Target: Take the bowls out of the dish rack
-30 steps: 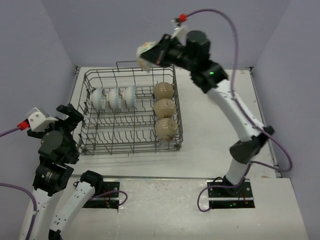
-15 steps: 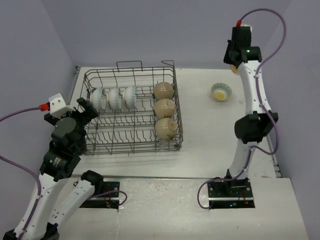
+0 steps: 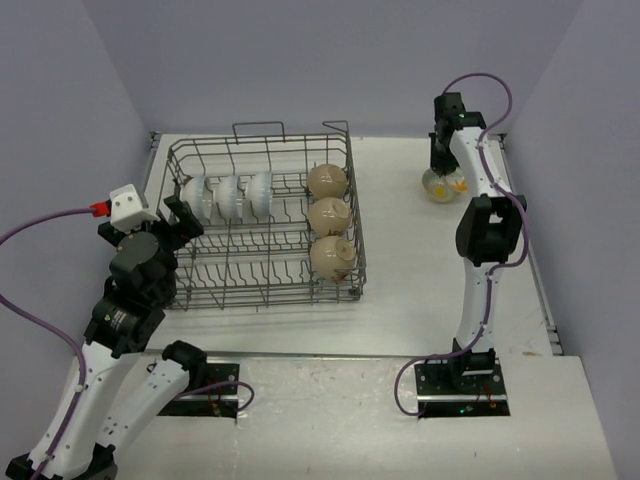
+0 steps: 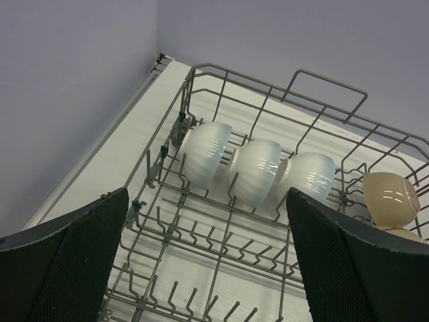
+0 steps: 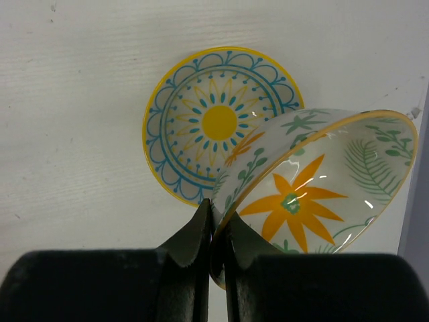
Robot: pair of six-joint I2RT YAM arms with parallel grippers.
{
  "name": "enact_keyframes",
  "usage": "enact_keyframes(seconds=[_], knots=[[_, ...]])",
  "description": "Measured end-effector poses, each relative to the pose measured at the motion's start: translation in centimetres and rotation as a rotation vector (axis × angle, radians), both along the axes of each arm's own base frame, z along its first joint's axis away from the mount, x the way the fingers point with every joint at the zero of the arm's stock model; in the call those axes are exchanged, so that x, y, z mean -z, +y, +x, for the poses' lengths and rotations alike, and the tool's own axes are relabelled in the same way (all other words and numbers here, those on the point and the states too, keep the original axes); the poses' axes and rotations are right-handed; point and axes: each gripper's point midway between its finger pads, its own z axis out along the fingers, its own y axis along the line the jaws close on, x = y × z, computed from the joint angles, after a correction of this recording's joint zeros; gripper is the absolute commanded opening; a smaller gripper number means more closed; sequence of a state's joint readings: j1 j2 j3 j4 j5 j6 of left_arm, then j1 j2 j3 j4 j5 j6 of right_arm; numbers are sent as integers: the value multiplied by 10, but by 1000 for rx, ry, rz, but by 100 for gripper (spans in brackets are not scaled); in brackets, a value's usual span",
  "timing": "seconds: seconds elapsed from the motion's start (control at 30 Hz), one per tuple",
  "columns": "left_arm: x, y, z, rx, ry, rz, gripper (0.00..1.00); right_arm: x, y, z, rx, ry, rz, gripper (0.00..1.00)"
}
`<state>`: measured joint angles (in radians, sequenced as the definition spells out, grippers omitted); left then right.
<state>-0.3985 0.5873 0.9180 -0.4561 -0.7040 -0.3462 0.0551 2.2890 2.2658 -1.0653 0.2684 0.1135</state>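
The grey wire dish rack [image 3: 262, 300] holds three white bowls [image 3: 230, 197] in a row at its back left. Three beige bowls [image 3: 329, 216] stand along its right side. My left gripper [image 3: 178, 215] hangs open at the rack's left side, its pads [image 4: 74, 261] wide apart over bare tines, short of the white bowls [image 4: 258, 171]. At the table's far right, my right gripper [image 5: 218, 209] is shut on the rim of a flower-painted bowl [image 5: 315, 194]. That bowl tilts just above a yellow-rimmed bowl [image 5: 218, 124] lying on the table.
Two beige bowls show at the right edge of the left wrist view. The lilac walls stand close behind and beside the rack. The white table [image 3: 420, 270] lies bare between the rack and the right arm.
My right arm carried the painted bowl from above the rack to the far right and lowered it over the bowl on the table. My left arm swung in toward the rack's left side.
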Motion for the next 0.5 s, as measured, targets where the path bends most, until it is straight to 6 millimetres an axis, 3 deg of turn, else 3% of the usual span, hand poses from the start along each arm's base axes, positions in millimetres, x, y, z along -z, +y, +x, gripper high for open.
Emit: enact_keyframes(seconds=[0.23, 0.5], knots=[[0, -1, 0, 7, 0, 0, 100, 3, 4, 3, -24, -2, 10, 0], [2, -3, 2, 11, 7, 2, 100, 18, 6, 5, -35, 25, 6, 8]])
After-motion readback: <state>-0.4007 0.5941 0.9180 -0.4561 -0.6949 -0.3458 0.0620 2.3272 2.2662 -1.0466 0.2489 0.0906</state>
